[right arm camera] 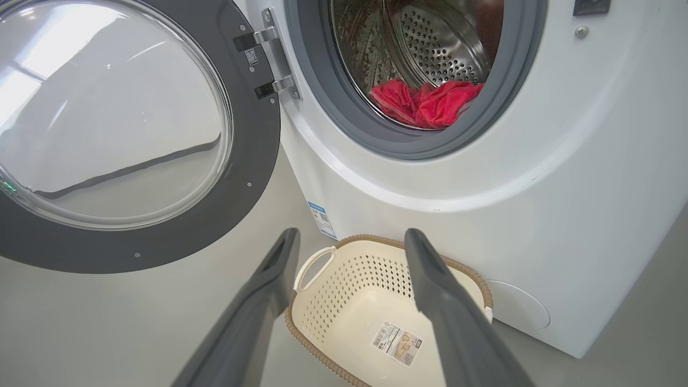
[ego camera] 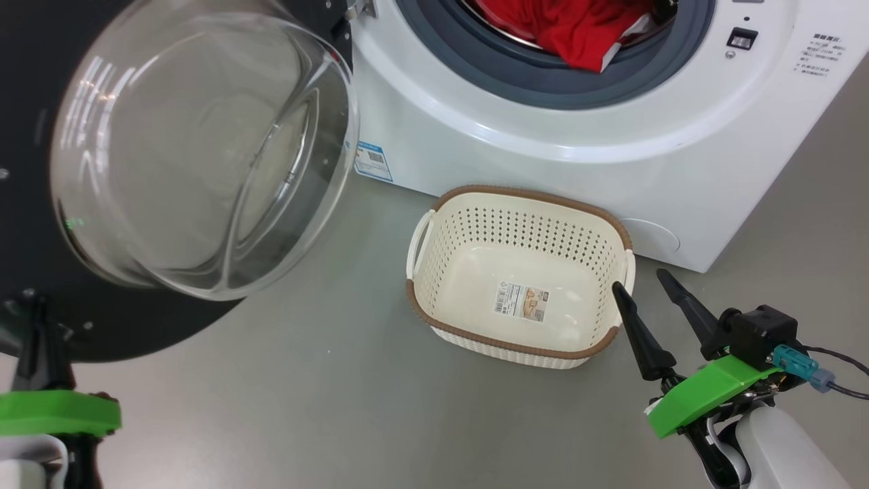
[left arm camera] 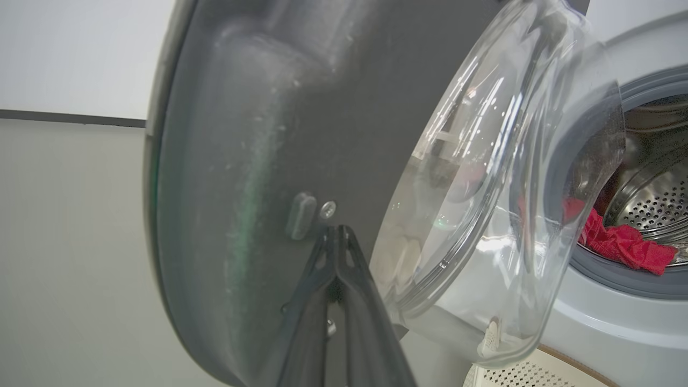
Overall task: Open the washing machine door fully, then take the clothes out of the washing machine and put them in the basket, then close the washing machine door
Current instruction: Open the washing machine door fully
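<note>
Door (ego camera: pixel 136 333) hangs swung out at 9 o'clock in my head view, inner face toward me, its glass bowl (ego camera: pixel 197 149) bulging my way. Washer (ego camera: pixel 543 170) stands at 12 to 2 o'clock. The clothes (ego camera: pixel 577 34) lie red in its mouth at 1 o'clock, one fold drooping onto the grey gasket (ego camera: pixel 475 61). The basket (ego camera: pixel 441 272) sits mouth up on the floor (ego camera: pixel 305 407) at centre, just in front of the washer. Its long axis runs 9 to 3, the 3 end a little lower, and a paper label (ego camera: pixel 521 302) lies on its bottom. My right gripper (ego camera: pixel 639 279) is at 4 o'clock, fingers spread and empty, pointing toward 11, one tip overlapping the basket's right rim. My left gripper (ego camera: pixel 35 305) is at 8 o'clock, dark against the door's lower edge.

From the left wrist, the fingers (left arm camera: pixel 355 301) meet at their tips with nothing between them. They sit at the door's black face beside a small nub (left arm camera: pixel 300 215) and a screw (left arm camera: pixel 328 209); I cannot tell whether they touch it. The bowl stands between them and the drum (left arm camera: pixel 656 199) at 3 o'clock, where the clothes (left arm camera: pixel 623 247) show.

From the right wrist, the door (right arm camera: pixel 252 161) is at 9 to 10 o'clock, with its hinge (right arm camera: pixel 274 59) on its right edge. The clothes (right arm camera: pixel 430 102) are heaped at the drum's lower lip at 12 to 1. The basket (right arm camera: pixel 333 301) lies at 6, between the parted fingers and the washer's front.
</note>
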